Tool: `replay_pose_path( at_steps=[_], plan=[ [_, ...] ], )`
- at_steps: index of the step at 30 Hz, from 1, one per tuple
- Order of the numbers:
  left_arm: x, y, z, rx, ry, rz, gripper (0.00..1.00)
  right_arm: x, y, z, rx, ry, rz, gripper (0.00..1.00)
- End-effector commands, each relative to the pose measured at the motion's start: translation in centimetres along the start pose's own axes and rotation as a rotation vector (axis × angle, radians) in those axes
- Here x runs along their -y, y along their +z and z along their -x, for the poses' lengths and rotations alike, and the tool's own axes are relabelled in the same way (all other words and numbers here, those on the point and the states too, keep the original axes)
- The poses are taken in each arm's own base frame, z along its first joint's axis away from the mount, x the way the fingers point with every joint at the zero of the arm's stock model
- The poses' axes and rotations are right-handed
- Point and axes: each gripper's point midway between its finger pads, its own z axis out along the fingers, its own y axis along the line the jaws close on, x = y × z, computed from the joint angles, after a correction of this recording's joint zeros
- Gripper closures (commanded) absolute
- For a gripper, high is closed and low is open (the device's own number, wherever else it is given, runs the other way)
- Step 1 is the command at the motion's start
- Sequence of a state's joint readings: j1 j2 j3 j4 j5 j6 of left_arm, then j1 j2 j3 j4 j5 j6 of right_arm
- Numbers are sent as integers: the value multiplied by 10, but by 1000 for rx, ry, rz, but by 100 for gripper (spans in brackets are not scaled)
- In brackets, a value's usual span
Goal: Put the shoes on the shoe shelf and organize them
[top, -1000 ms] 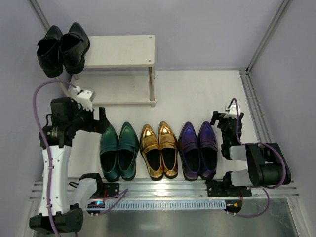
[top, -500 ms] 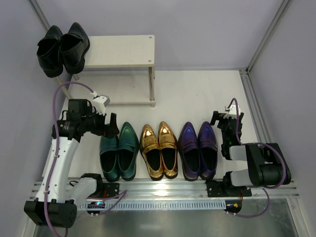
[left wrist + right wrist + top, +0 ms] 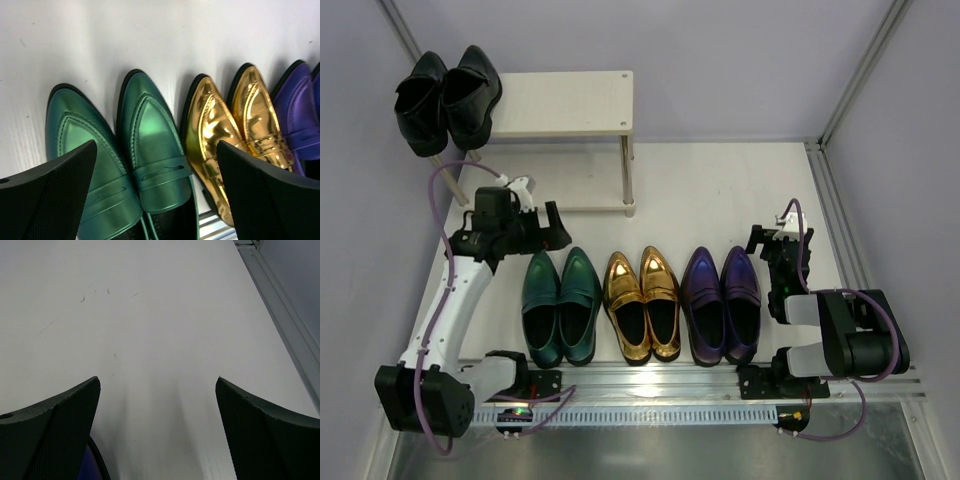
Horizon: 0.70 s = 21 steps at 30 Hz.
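A black pair of shoes (image 3: 448, 95) stands on the left end of the shoe shelf's (image 3: 575, 105) top board. On the white table lie three pairs side by side, toes toward the shelf: green (image 3: 560, 305), gold (image 3: 642, 302) and purple (image 3: 722, 302). My left gripper (image 3: 548, 232) hovers open just beyond the green toes. In the left wrist view its fingers (image 3: 60, 190) straddle the green pair (image 3: 150, 140), with the gold pair (image 3: 215, 125) and the purple pair (image 3: 300, 110) to the right. My right gripper (image 3: 777, 240) rests open beside the purple pair, over bare table (image 3: 157, 380).
The shelf's lower board (image 3: 550, 185) lies behind the left gripper, and a thin shelf leg (image 3: 628, 175) stands near the gold toes. Purple walls close in on both sides. A metal rail (image 3: 660, 380) runs along the near edge.
My left arm has swung right and forward, from the left wall to above the green toes, gripper open throughout. The right arm and all the shoes stayed still.
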<state>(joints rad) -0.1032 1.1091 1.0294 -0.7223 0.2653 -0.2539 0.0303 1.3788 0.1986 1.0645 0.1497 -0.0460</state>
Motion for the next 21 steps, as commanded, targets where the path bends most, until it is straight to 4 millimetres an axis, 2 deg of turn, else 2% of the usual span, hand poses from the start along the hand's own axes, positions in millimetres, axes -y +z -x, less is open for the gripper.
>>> replay_pose_path(
  at_steps=[1,3,4,9,16,21],
  plan=[
    [29,-6,27,116,-85,-119,0,-1,3,20,71,23,5,3],
    [37,-8,26,154,-105,-159,0,-1,3,20,69,24,6,3],
    [41,-10,34,205,-105,-166,0,-1,3,20,69,24,5,3],
    [44,-24,28,279,-169,-141,0,-1,3,20,71,24,5,3],
    [39,-26,4,240,-200,-69,0,-1,3,21,72,23,5,3],
    [47,-25,-6,246,-204,-73,0,-1,3,20,71,24,6,3]
  ],
)
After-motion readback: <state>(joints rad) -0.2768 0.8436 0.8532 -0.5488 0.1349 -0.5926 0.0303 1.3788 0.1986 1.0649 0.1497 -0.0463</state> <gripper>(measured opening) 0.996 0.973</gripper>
